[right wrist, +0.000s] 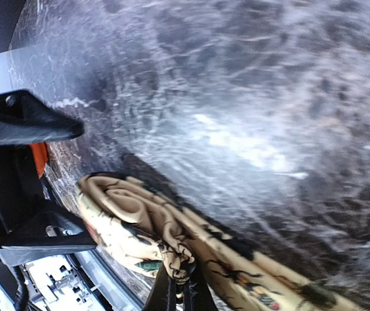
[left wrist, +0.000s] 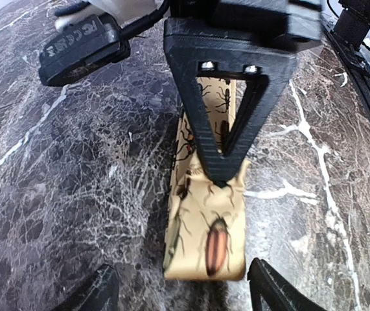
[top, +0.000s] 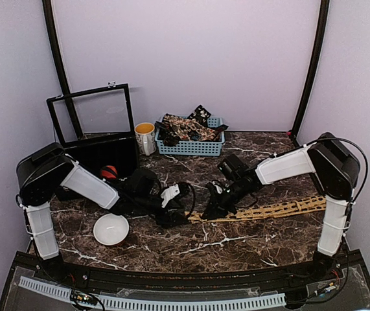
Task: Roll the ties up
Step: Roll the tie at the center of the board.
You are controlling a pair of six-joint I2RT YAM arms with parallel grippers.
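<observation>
A mustard-tan tie (top: 269, 210) printed with beetles lies flat across the table. Its left end (right wrist: 129, 217) is folded into a loose, partly rolled bundle. My right gripper (top: 216, 206) is shut on a fold of that bundle (right wrist: 185, 288), and its black triangular finger (left wrist: 220, 136) stands on the fabric in the left wrist view. My left gripper (top: 172, 216) is open. Its fingertips (left wrist: 272, 288) straddle the tie's end (left wrist: 207, 249) without touching it. Several dark ties (top: 188, 127) lie piled in the basket at the back.
The pale blue basket (top: 191, 148) stands at the back centre, with a mug (top: 144, 137) to its left. A black box with its lid raised (top: 94, 139) and something orange (top: 109, 172) are at the back left. A white bowl (top: 111, 229) sits near my left arm.
</observation>
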